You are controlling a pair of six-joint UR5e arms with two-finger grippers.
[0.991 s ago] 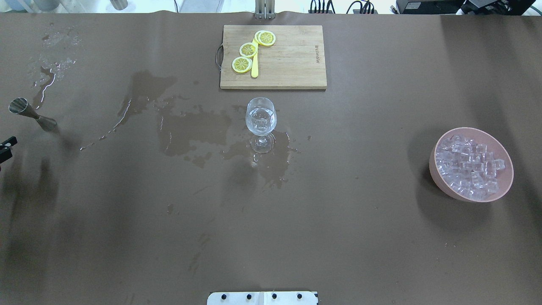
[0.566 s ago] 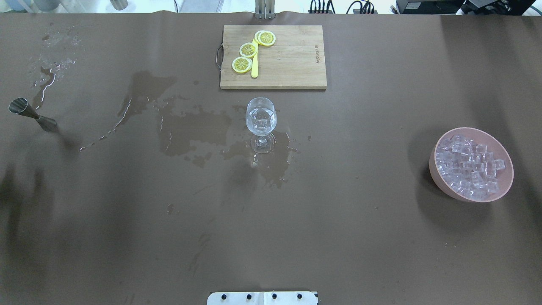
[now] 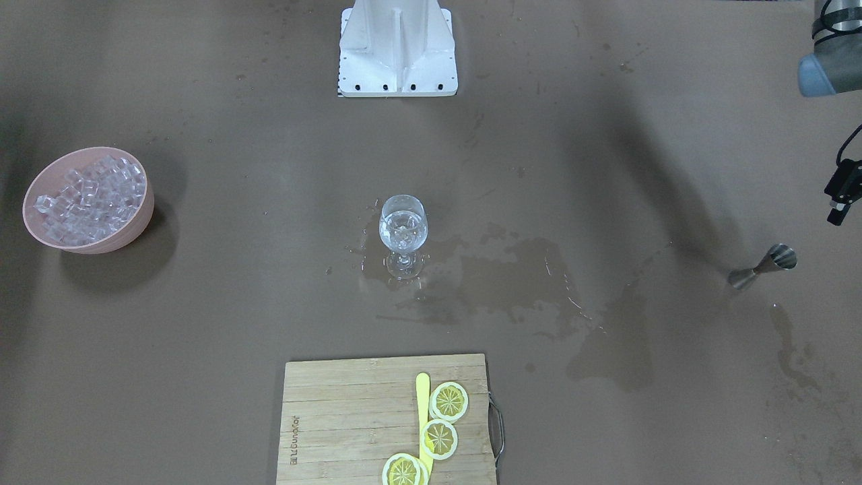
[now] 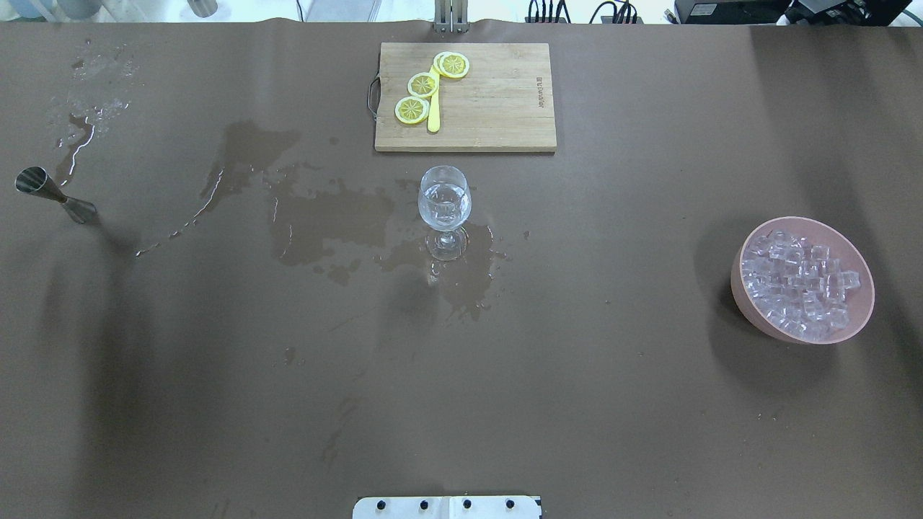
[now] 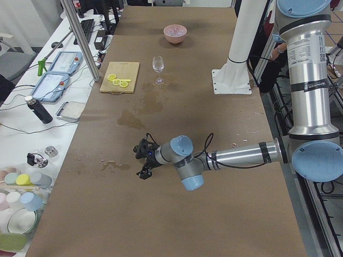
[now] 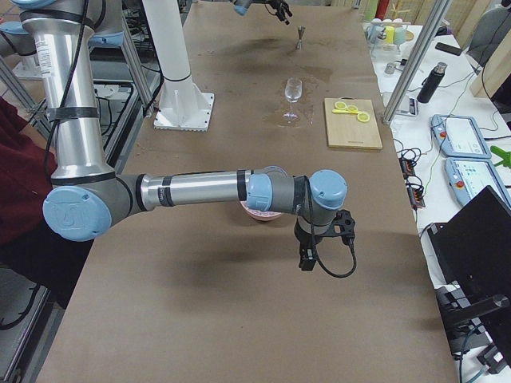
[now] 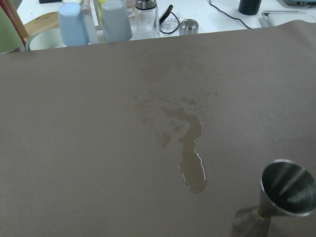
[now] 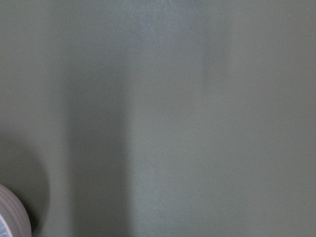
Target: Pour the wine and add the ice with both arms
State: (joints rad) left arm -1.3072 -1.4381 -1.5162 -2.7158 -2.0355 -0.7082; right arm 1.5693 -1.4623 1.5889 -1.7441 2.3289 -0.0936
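The wine glass (image 4: 444, 204) stands upright at the table's middle with clear liquid (image 3: 403, 229) in its bowl, on a wet patch. The ice (image 4: 797, 282) fills a pink bowl (image 4: 743, 285) at the right. A steel jigger (image 4: 52, 194) stands at the far left; it also shows in the left wrist view (image 7: 279, 197). My left gripper (image 3: 843, 195) hangs above the table beside the jigger, only partly in view; it is open. My right gripper (image 6: 306, 260) hangs past the pink bowl (image 6: 257, 214) near the table's end; it is open. Neither holds anything that I can see.
A wooden cutting board (image 4: 497, 108) with lemon slices (image 4: 422, 85) and a yellow knife lies behind the glass. Dark wet stains (image 4: 324, 216) spread left of the glass, with a puddle (image 7: 191, 168) near the jigger. The white robot base (image 3: 397, 50) is at the near edge.
The left gripper's black tip, at the overhead view's left edge one second ago, has moved out of that view. The arm shadows on the left have shifted. Glass, bowl and jigger have not moved.
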